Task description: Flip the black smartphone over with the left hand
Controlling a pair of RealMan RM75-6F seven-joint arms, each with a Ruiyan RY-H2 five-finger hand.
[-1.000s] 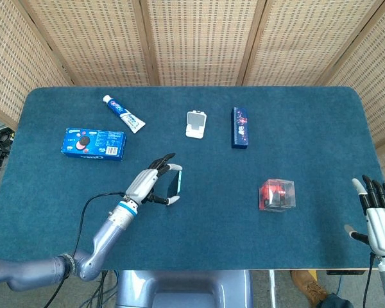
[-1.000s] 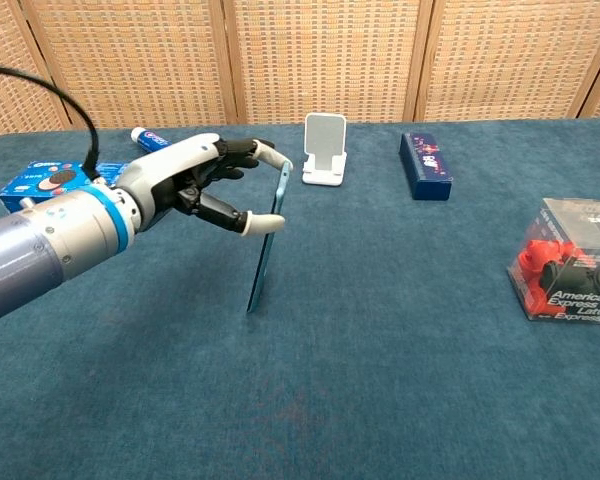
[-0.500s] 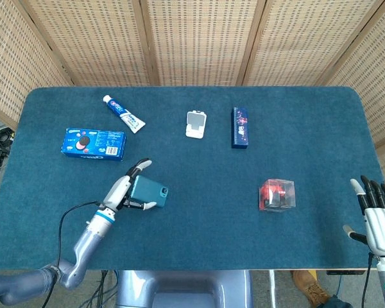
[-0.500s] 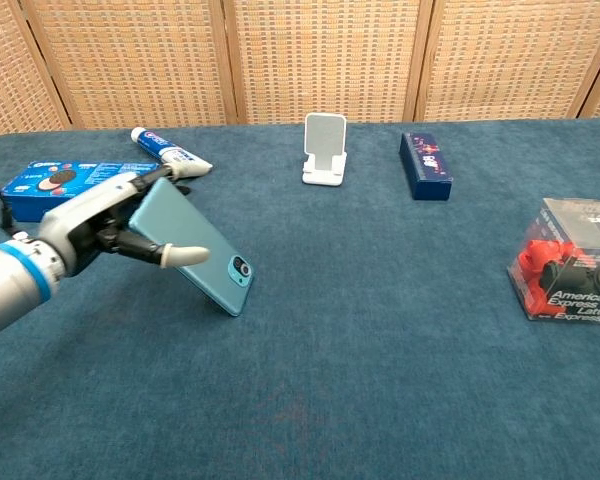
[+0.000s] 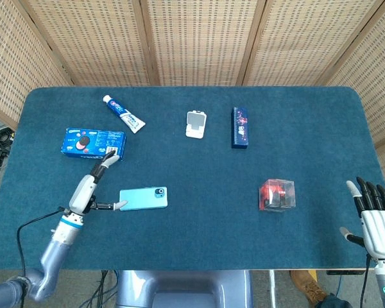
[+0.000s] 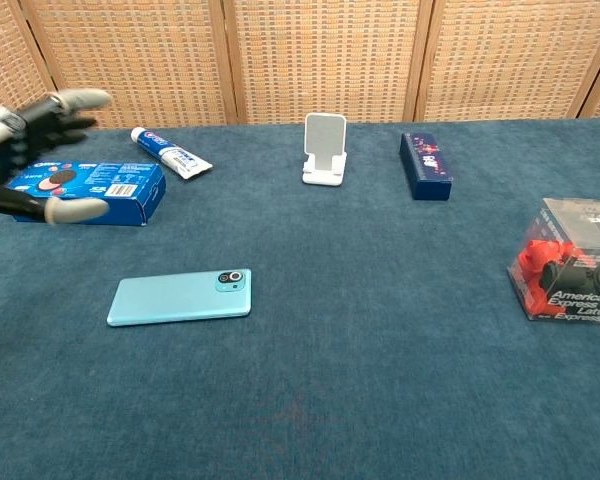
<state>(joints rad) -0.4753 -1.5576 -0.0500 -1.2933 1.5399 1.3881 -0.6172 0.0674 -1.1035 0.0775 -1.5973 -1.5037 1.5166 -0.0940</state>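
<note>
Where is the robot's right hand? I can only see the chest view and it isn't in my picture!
Observer: It shows in the head view. The right hand is at the near right corner of the table, right of the clear box, fingers spread and holding nothing.
Child: My picture cuts the left hand off at the edge. Is it holding something I can't see?
Observer: No. The head view shows the whole left hand. It holds nothing, its fingers are spread, and it sits between the cookie box and the left end of the smartphone, which lies flat with its camera side up.
</note>
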